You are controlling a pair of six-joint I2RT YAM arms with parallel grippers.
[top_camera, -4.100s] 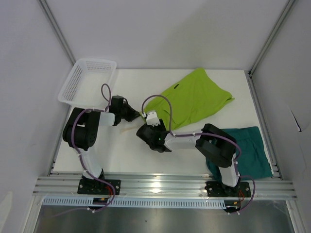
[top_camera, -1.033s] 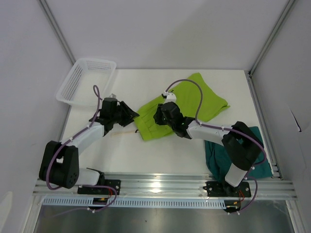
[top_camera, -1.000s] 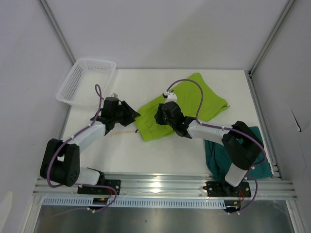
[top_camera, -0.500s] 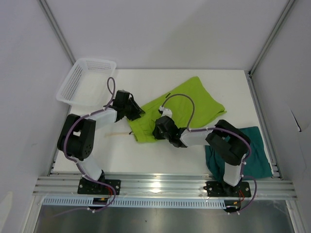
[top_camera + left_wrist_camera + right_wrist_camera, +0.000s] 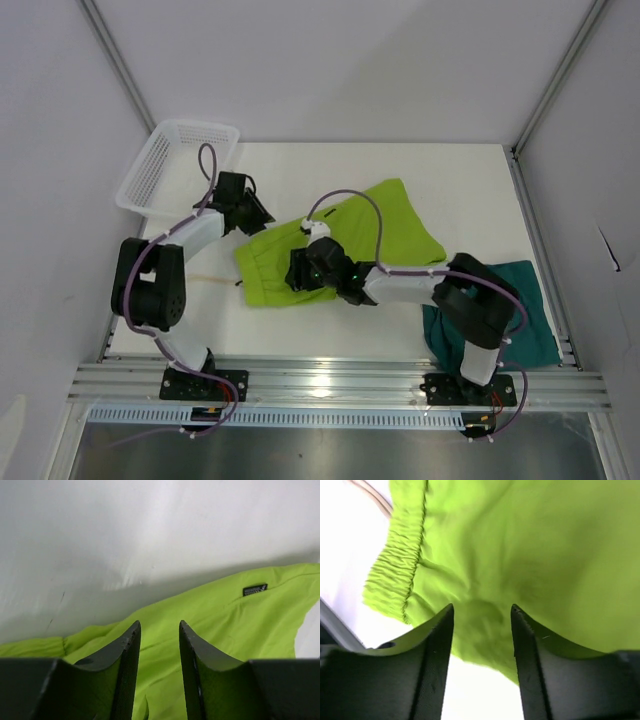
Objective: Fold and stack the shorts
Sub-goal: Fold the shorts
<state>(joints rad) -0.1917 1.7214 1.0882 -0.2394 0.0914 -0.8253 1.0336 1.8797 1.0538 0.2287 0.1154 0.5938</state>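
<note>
The lime shorts (image 5: 390, 225) lie spread across the middle of the table, their gathered waistband (image 5: 400, 565) at the front left end. My left gripper (image 5: 258, 218) hovers at their back left edge, jaws apart, with lime fabric (image 5: 225, 615) showing beyond the fingertips (image 5: 160, 625). My right gripper (image 5: 298, 272) is over the waistband end, open (image 5: 482, 609), with fabric and bare table seen between its fingers. The teal shorts (image 5: 525, 310) lie at the front right, partly hidden by the right arm.
A white mesh basket (image 5: 150, 175) stands at the back left corner, close behind the left arm. A pale cord (image 5: 210, 278) lies on the table left of the lime shorts. Metal frame posts and walls enclose the table.
The lime shorts have slid left and forward across the table. My right gripper travelled with them and has stayed open. The left gripper has drawn back toward the basket.
</note>
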